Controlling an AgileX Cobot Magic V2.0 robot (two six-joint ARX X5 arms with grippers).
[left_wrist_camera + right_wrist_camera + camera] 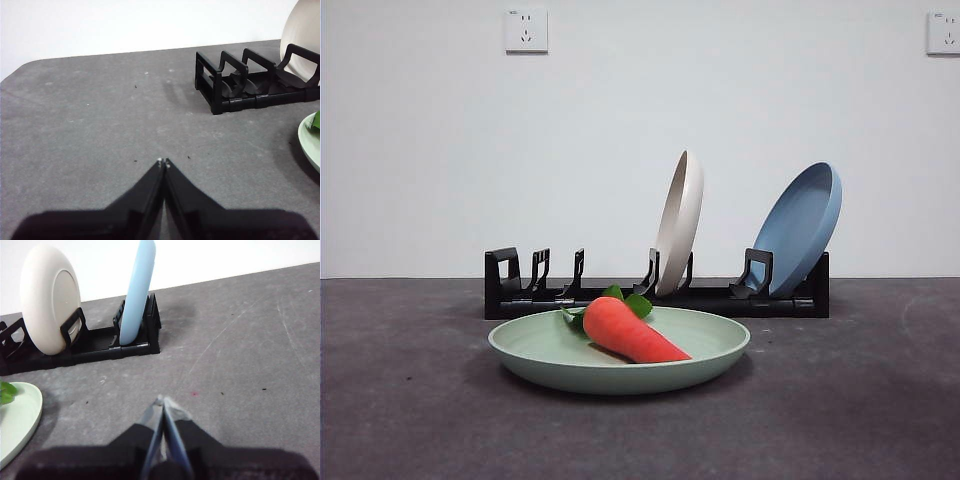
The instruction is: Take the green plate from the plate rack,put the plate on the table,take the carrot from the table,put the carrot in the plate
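Carrot [632,333] lies inside green plate [620,352]; both grippers' fingers closed, empty, over bare table [410,400].

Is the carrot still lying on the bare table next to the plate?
No, the carrot lies inside the green plate, its leaves toward the plate rack.

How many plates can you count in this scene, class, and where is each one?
3. The green plate lies flat on the table in front of the plate rack, holding the carrot. The cream plate and blue plate stand in the rack's slots.
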